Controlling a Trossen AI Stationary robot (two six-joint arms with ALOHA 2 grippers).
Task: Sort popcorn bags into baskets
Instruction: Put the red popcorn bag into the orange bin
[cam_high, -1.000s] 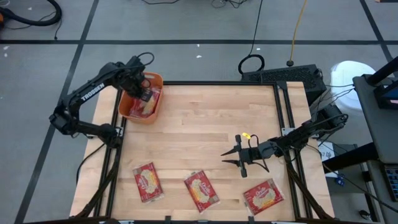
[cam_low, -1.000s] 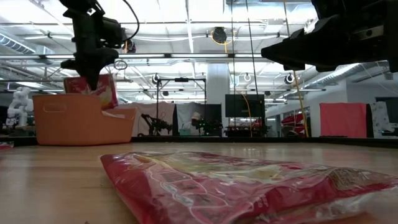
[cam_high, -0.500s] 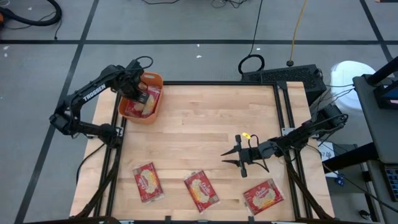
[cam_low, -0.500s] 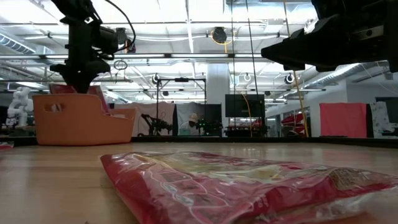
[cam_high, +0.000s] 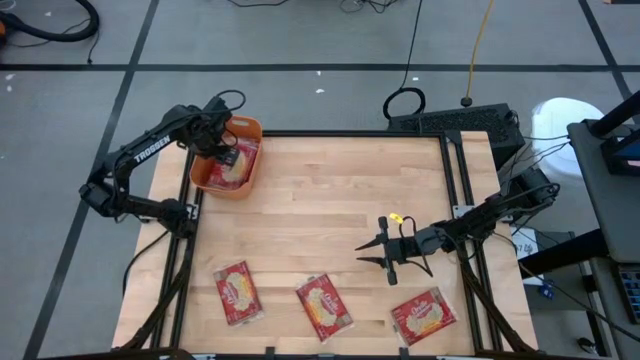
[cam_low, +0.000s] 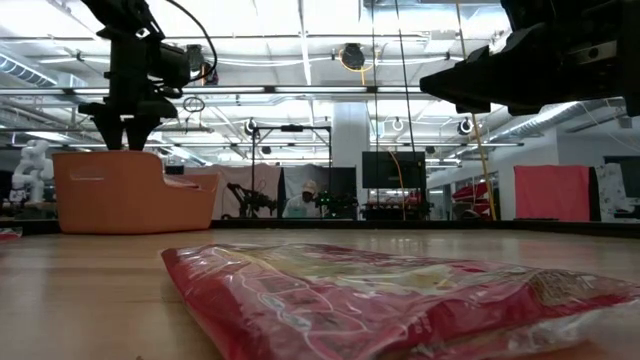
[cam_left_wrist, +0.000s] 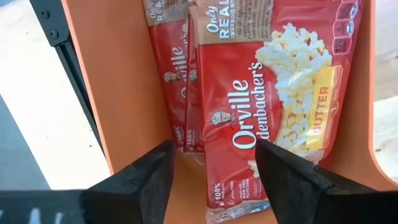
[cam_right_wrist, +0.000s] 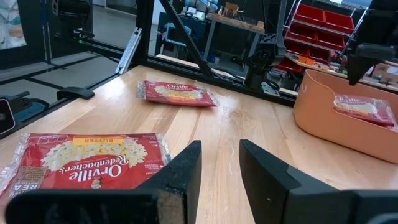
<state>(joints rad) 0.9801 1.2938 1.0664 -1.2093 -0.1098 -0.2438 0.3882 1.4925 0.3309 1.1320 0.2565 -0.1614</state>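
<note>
Left pincer (cam_left_wrist: 214, 165) agape above popcorn bag (cam_left_wrist: 273, 106) lengthwise in basket (cam_left_wrist: 118, 81)

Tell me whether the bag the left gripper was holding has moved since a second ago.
Yes. In the low view it stood above the orange basket rim; now it has dropped inside, and the left gripper hangs over it with fingers apart.

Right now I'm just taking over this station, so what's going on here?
The robot is sorting popcorn bags into the orange basket at the table's far left corner. The left gripper hangs open just above it, with bags lying inside. The right gripper waits over the middle of the table, holding nothing. Three bags lie along the near edge.
</note>
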